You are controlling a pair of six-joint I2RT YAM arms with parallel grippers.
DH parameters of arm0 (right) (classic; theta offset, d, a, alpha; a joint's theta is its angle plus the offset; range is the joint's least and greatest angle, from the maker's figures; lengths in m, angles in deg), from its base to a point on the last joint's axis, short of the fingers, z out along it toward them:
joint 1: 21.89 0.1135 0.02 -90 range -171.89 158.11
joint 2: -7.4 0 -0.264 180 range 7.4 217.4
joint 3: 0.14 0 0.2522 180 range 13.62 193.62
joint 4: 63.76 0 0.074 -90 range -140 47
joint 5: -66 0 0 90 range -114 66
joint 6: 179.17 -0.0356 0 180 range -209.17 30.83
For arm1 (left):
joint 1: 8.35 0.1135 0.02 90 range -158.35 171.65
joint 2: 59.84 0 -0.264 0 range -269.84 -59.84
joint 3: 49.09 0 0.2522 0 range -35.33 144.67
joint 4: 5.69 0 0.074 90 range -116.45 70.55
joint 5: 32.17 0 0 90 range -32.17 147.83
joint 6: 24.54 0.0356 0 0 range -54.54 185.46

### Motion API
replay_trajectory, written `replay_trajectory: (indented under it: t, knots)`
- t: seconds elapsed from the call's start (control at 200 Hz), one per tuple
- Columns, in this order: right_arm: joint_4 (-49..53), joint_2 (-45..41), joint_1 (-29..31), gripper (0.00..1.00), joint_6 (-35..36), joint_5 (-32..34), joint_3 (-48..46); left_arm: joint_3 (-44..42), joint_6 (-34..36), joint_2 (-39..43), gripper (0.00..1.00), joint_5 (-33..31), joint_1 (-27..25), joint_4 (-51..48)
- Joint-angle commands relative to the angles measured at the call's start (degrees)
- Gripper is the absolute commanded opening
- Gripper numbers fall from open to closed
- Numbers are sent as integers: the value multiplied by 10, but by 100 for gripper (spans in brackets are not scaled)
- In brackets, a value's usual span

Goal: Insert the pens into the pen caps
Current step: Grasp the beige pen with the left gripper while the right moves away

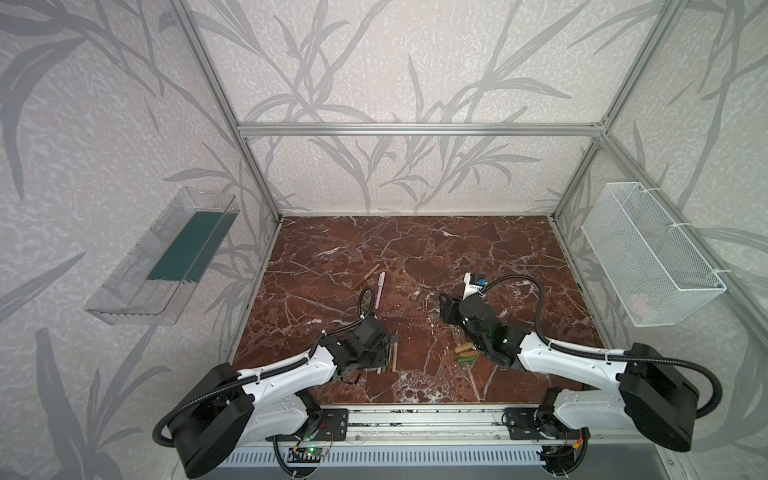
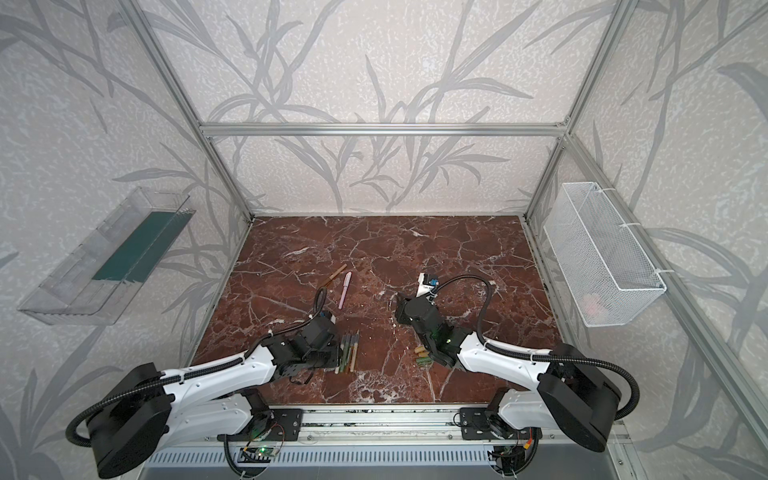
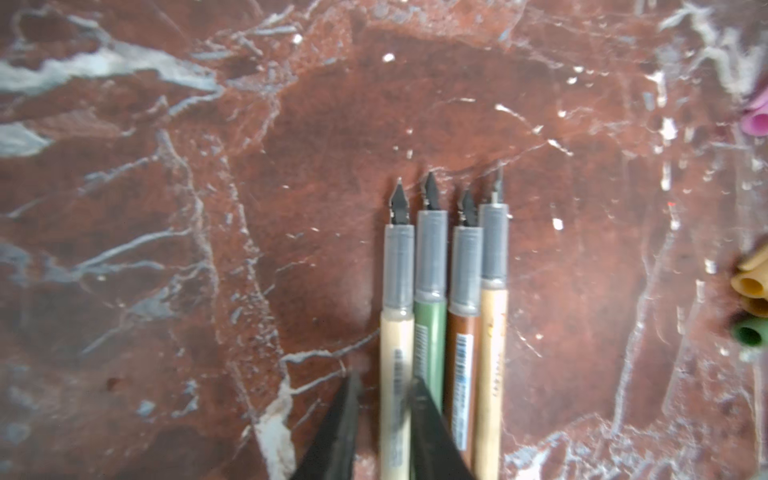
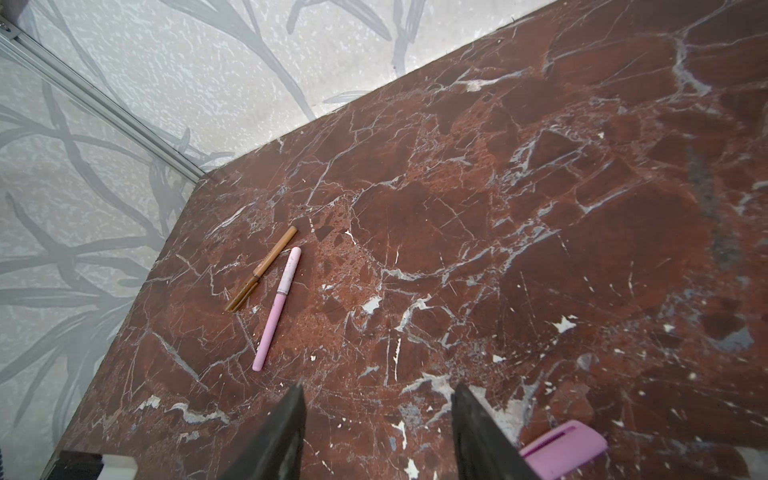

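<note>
1. Left gripper (image 3: 385, 378): I see its jaws drawn narrow astride the cream pen (image 3: 397, 332). I cannot tell whether the pads press it yet.
2. The cream pen lies outermost in a row of four uncapped pens on the marble table (image 3: 166, 208), followed by the green pen (image 3: 430, 332), the brown pen (image 3: 463, 353) and the gold-tan pen (image 3: 492, 353). All four nibs point the same way.
3. Right gripper (image 4: 378, 388): jaws spread, with nothing between them and bare table beyond. A pink cap (image 4: 561, 451) lies just beside one finger.
4. The gold and green caps (image 1: 467, 353) (image 2: 424, 356) cluster beside the right arm in both top views.
5. The pink pen (image 4: 276, 309) and the far brown pen (image 4: 262, 270) lie near each other, well apart from the row.
</note>
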Motion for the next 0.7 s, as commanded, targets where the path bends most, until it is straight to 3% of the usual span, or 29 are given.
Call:
replay_trajectory:
  t: [0.0, 0.24, 0.47, 0.695]
  knots:
    - [4, -25, -1, 56, -1, 19, -10, 16, -10, -10, 19, -42, -7, -17]
    - [16, -41, -1, 56, 1, 23, -14, 31, -3, -12, 16, -51, -11, -28]
    - [71, -42, 0, 55, 1, 44, -4, 85, 3, -65, 16, -101, -48, -106]
    - [119, -103, 0, 55, 7, 85, -32, 105, -6, -124, 21, -133, -77, -133]
